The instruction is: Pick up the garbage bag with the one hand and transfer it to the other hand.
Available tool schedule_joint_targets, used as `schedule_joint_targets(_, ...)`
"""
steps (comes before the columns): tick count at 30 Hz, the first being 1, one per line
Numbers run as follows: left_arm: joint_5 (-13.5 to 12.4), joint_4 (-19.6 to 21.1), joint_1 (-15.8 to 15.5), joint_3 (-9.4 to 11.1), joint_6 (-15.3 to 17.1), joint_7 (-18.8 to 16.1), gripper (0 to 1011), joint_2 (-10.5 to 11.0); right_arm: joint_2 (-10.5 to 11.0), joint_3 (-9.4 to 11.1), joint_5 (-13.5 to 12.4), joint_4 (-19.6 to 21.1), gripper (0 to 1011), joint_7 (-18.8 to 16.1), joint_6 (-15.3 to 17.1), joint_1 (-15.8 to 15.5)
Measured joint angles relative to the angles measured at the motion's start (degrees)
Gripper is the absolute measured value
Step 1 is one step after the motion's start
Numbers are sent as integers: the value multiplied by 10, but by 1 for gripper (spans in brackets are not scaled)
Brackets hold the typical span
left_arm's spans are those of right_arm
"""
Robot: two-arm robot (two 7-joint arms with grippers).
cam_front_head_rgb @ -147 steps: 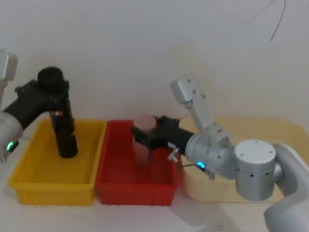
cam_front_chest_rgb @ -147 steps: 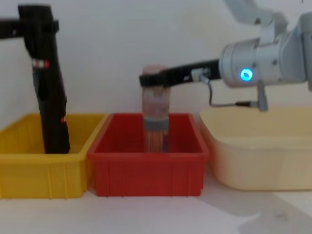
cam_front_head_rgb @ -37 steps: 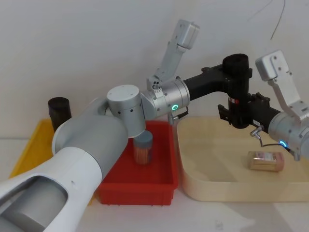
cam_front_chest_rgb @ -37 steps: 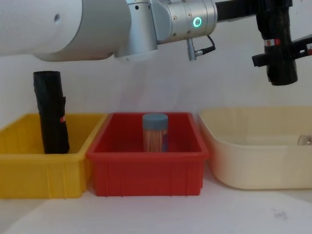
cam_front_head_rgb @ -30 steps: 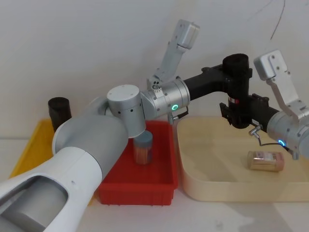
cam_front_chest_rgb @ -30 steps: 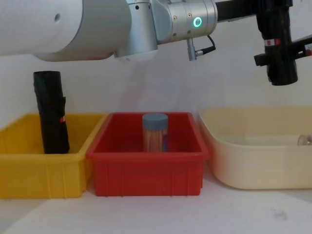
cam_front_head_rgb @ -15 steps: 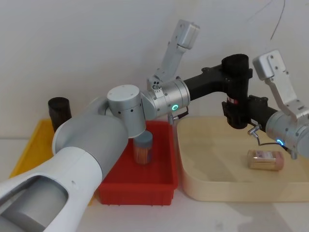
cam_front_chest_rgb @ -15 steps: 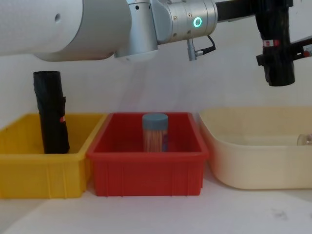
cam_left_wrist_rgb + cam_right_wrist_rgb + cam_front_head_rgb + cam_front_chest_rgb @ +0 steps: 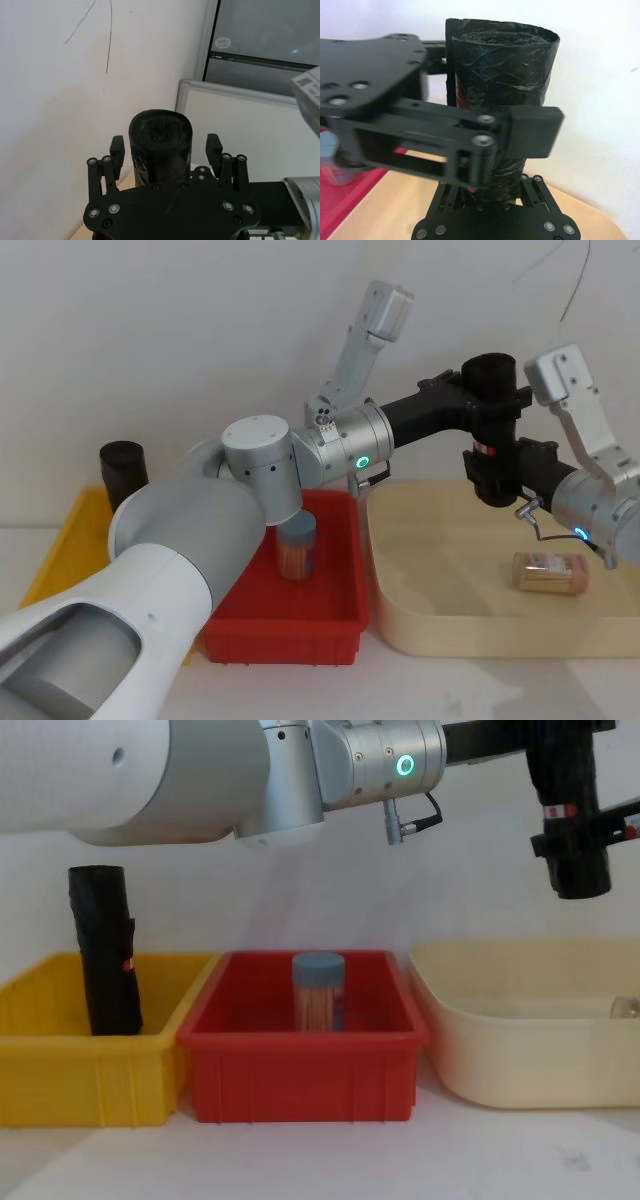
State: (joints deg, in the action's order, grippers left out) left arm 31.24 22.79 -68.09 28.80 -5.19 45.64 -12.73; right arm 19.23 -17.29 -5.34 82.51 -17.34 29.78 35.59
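White wall behind; yellow bin (image 9: 60, 575), red bin (image 9: 300, 615), cream tub (image 9: 450, 630) in a row. High over the tub, the bag (image 9: 491, 430) stands upright: left gripper (image 9: 487, 390) spread beside its top, right gripper (image 9: 497, 472) clamping its lower part.

The black rolled plastic garbage bag (image 9: 491, 430) wears a white-and-red label band. A yellow plastic bin (image 9: 60, 1060), a red plastic bin (image 9: 300, 1065) and a cream plastic tub (image 9: 540, 1060) stand on the white counter (image 9: 320, 1160).
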Motion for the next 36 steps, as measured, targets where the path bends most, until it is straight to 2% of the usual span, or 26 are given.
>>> schedule_joint_targets(16, 0, 0, 0, 0, 0, 0, 1002, 0, -13, 27, 14, -49, 456, 43, 24, 23)
schedule_joint_targets(19, 0, 0, 0, 0, 0, 0, 1002, 0, -15, 31, 16, -58, 503, 49, 27, 28)
schedule_joint_targets(26, 0, 0, 0, 0, 0, 0, 1001, 0, -18, 38, 18, -73, 727, 57, 32, 34)
schedule_joint_targets(27, 0, 0, 0, 0, 0, 0, 1002, 0, -18, 38, 18, -73, 727, 57, 32, 34)
schedule_joint_targets(28, 0, 0, 0, 0, 0, 0, 1002, 0, -19, 39, 19, -75, 782, 59, 33, 35)
schedule_joint_targets(36, 0, 0, 0, 0, 0, 0, 1002, 0, -20, 42, 20, -82, 992, 63, 35, 39)
